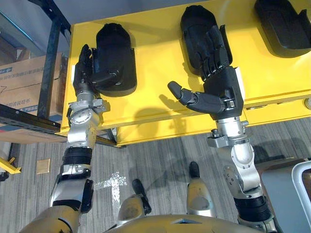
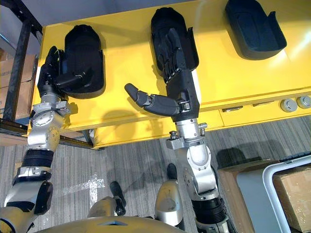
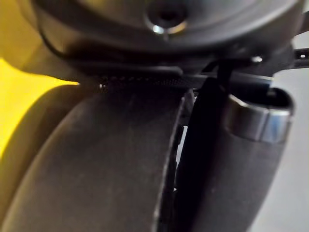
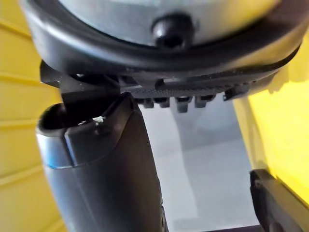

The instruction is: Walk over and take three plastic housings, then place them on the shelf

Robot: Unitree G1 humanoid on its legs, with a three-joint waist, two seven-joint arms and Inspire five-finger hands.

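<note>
Three black plastic housings lie in a row on the yellow shelf (image 1: pixel 160 73), well apart, each a long shell rounded at its far end. The left housing (image 1: pixel 116 46) sits near the shelf's left edge, with the left hand (image 1: pixel 87 68) opening beside it. The middle housing (image 1: pixel 197 29) lies under the right hand (image 1: pixel 221 73), whose fingers hover open above it. The right housing (image 2: pixel 253 26) lies untouched, its hollow side up.
</note>
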